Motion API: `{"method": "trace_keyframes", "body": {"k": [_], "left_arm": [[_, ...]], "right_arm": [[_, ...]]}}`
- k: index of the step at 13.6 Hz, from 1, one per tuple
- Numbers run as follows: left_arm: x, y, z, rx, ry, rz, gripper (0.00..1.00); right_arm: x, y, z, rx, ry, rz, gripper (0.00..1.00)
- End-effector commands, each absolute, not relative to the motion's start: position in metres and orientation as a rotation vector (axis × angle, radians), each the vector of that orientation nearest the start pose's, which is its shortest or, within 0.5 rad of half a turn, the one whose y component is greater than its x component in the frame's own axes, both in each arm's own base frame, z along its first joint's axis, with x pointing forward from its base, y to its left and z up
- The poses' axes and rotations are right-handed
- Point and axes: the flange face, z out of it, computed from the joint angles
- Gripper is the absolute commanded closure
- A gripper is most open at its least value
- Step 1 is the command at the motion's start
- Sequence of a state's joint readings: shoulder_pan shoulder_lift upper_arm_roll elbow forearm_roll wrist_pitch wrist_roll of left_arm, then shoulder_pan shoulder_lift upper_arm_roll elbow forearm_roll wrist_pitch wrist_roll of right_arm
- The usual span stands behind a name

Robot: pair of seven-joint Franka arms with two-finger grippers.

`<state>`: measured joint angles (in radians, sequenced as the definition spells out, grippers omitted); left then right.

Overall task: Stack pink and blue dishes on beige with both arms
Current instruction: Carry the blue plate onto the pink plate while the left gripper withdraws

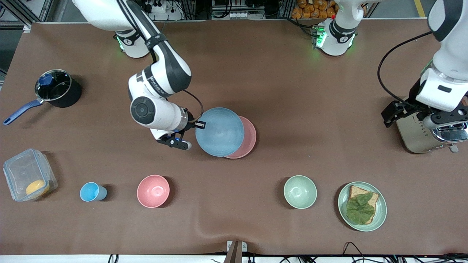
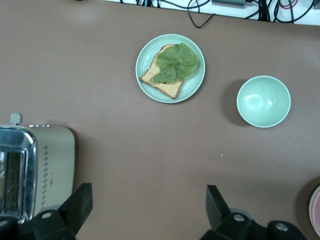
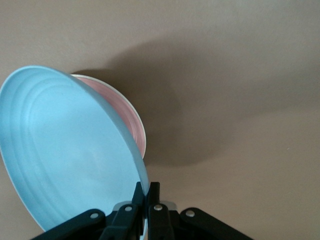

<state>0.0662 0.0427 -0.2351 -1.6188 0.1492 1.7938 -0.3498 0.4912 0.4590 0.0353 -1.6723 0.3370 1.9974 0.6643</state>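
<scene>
The right tool is pinching the rim of the flat round light-blue matte plate, its fingers clenched tight on the edge at the plate's side toward the right arm's end of the bench. It is carrying that plate in the air, tilted, over the flat round pale-pink matte plate. The pink plate is lying flat on the brown bench directly under the blue one, with only a crescent of it peeking out on the side away from the right tool. In the right wrist view the blue plate is slanting up from the fingers and the pink plate's rim is showing just past its edge. No beige plate is showing under them.

The left tool is moving with its fingers spread wide and released, gripping nothing, hanging over the silver metal toaster at the left arm's end of the bench. Below that tool, nearer the front camera, are sitting the pale-green round plate with a slice of bread and a green leaf and, beside it toward the right arm's end, the pale-green round bowl.
</scene>
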Motion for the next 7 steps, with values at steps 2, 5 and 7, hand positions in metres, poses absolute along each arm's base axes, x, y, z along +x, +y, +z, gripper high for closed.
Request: {"method": "trace_keyframes", "body": {"k": [2,5,7], "left_arm": [[0.577,-0.087,0.622,-3.054,-0.219,-0.212,0.00],[0.573,-0.110,0.640,-3.064,-0.155,-0.270,0.00],[0.573,-0.113,0.637,-3.068,-0.137,-0.247,0.00]], "right_arm": [[0.547,0.366,0.332,-2.884,0.445,0.412,1.00],[0.537,0.385,0.318,-2.888,0.441,0.387,1.00],[0.535,0.393,0.301,-2.889,0.465,0.372,1.00]]}}
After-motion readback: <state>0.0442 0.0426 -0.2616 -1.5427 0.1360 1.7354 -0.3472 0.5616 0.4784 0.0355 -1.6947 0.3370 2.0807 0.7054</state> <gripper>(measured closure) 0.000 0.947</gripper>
